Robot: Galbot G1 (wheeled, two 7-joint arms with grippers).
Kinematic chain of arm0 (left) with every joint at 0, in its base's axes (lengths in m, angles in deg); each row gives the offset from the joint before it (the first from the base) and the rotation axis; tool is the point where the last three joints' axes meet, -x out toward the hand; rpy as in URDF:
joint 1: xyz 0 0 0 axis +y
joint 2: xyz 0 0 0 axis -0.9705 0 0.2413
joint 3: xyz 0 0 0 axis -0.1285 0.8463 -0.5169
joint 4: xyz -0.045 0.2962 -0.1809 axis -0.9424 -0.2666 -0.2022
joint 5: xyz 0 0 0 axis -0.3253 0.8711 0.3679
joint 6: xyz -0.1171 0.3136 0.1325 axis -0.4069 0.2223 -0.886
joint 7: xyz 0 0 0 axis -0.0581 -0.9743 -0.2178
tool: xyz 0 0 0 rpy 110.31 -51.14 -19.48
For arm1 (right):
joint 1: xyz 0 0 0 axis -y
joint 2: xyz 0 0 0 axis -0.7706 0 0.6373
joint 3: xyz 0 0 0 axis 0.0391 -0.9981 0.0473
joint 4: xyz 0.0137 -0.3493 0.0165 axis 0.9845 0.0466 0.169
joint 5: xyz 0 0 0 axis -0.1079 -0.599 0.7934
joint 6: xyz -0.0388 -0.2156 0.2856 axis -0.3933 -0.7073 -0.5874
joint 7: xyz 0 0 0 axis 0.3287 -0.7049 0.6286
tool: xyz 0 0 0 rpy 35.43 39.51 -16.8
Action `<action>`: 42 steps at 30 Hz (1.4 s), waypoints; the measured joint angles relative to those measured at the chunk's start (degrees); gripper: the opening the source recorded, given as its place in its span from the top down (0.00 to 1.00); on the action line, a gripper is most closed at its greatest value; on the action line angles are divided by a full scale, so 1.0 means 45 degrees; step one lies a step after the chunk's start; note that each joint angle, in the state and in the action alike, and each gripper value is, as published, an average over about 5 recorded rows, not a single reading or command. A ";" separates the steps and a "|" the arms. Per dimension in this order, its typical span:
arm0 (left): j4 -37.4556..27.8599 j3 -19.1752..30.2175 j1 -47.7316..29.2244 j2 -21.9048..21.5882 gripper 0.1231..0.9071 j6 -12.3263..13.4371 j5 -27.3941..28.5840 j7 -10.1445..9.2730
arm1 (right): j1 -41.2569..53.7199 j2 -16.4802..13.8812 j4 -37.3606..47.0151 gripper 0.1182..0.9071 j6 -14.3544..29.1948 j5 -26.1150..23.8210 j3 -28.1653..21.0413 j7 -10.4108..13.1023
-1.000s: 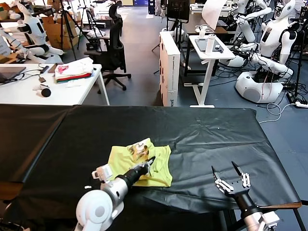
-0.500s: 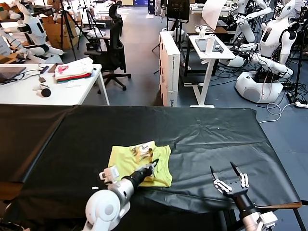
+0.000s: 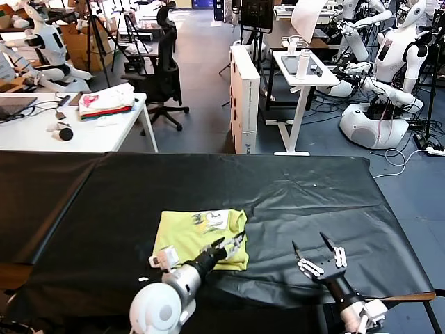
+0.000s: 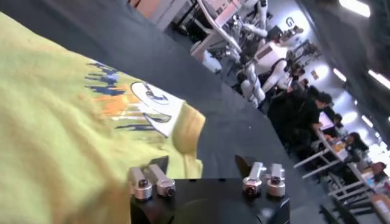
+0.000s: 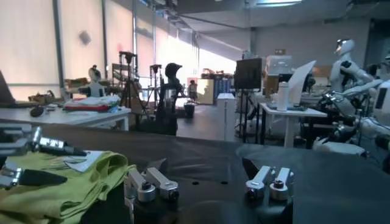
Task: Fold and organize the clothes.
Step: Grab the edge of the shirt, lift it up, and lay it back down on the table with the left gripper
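T-shirt (image 3: 201,235) lies folded into a compact lime-green block on the black table cover (image 3: 327,195), toward the near edge and left of the table's middle, with its small whitish print (image 3: 212,219) facing up on the far side. In the head view the block runs a little longer across the table than front to back, so its long axis lies roughly left to right. The left gripper (image 3: 233,245) is plainly the nearer one: it sits at the shirt's near right corner, over or just touching the cloth edge there, though contact cannot be made out for certain. Its fingers stand apart and nothing is caught between them; the left wrist view shows the gap between them bare, with yellow fabric (image 4: 67,152) spreading away on one side and dark table beyond. The right gripper (image 3: 317,255) hovers over bare black cover to the right of the shirt, clearly apart from it, with its fingers also spread wide and holding nothing. From the right wrist view the folded edge of the shirt (image 5: 73,179) lies off to the side, with the left gripper's fingers (image 5: 36,161) resting around it. Any coming tidy-up or shift of the block looks best suited to the left arm, since the shirt lies directly beneath it, while the right arm would have to travel leftward across open table to reach the right edge.
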 joint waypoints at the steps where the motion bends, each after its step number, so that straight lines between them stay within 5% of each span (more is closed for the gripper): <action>1: 0.0182 -0.0110 0.0049 -0.0114 0.00 0.0173 0.0261 0.0217 | 0.0224 -0.0169 -0.0016 0.00 -0.0322 0.0127 -0.0276 0.0048; 10: 0.0667 -0.1844 0.0442 -0.2173 0.00 0.2387 0.2722 0.1690 | 0.3411 -0.0949 0.0432 0.00 -0.2158 0.0598 -0.3254 0.0586; 20: 0.0510 -0.3144 0.1153 -0.3311 0.00 0.3478 0.4218 0.1858 | 0.6061 0.0085 0.2113 0.00 -0.2696 -0.1113 -0.5738 0.1370; 31: 0.0403 -0.3789 0.1753 -0.3496 0.00 0.3838 0.4490 0.1866 | 0.6490 0.1170 0.3266 0.00 -0.3757 -0.1376 -0.5588 0.2375; 35: 0.0336 -0.4023 0.1879 -0.3620 0.00 0.3900 0.4461 0.1886 | 0.6156 0.1066 0.2991 0.00 -0.3864 -0.1124 -0.5189 0.2075; 42: 0.0137 -0.4475 0.1998 -0.3828 0.00 0.4066 0.4208 0.2064 | 0.5324 0.0580 0.1854 0.00 -0.1354 0.0459 -0.4298 0.1023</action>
